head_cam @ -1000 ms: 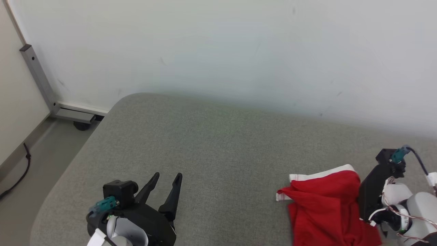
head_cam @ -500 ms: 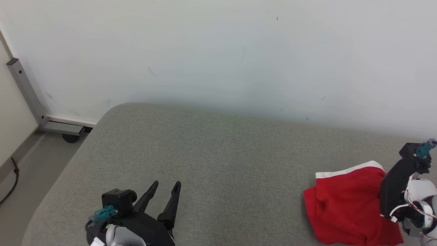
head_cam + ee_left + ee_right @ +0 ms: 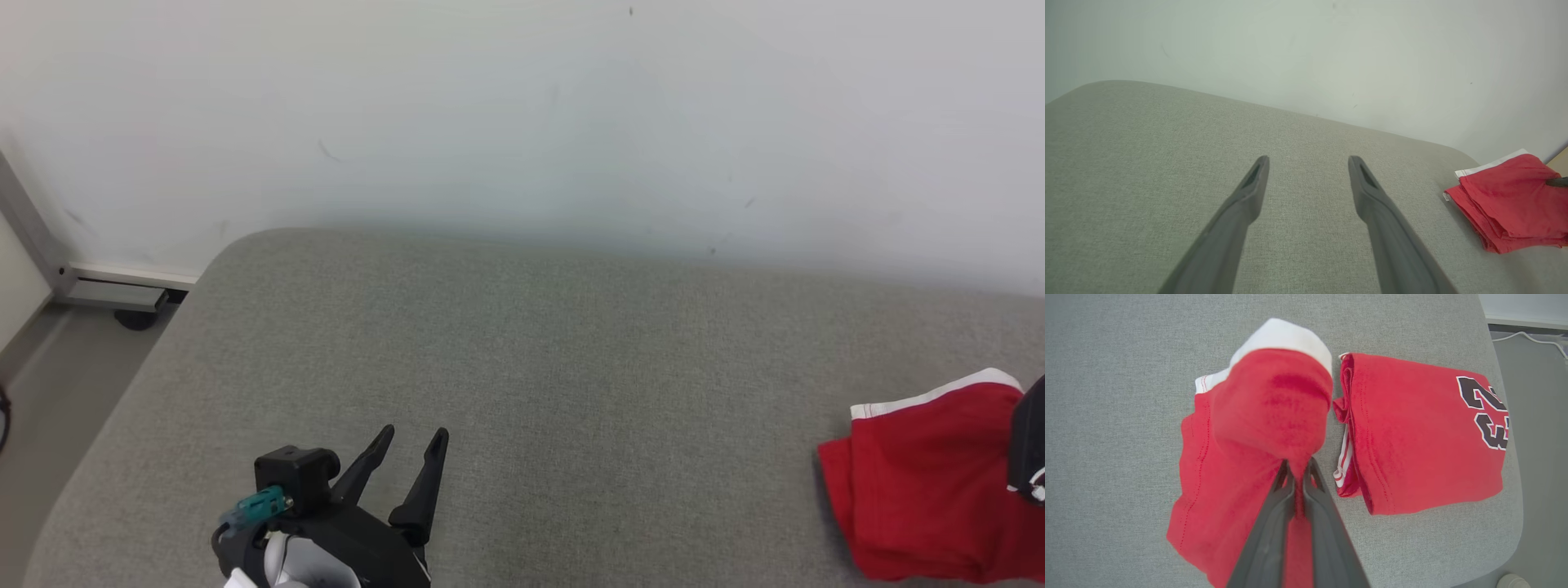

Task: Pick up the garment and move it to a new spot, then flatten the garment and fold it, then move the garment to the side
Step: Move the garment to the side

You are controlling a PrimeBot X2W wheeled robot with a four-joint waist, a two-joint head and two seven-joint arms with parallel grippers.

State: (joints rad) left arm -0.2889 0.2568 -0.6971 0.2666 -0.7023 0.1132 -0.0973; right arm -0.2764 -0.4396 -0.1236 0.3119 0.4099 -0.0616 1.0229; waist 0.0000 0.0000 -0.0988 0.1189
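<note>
Camera's swung a bit, but the garment really has slid right across the counter too, and it's nearly at the head view's edge now. It's a red bundle with a white band, partly lifted, the rest trailing on the grey top just beside a folded jersey. My guess is this is the move-aside step, parking it with the finished piece. Right pincer is clamped tight on a pinch of fabric. Left pincer hangs wide apart, holding nothing, out of the way.

The left gripper hangs over the cushion's near left part, fingers spread wide. At the cushion's right end, the right gripper clamps the red garment.
</note>
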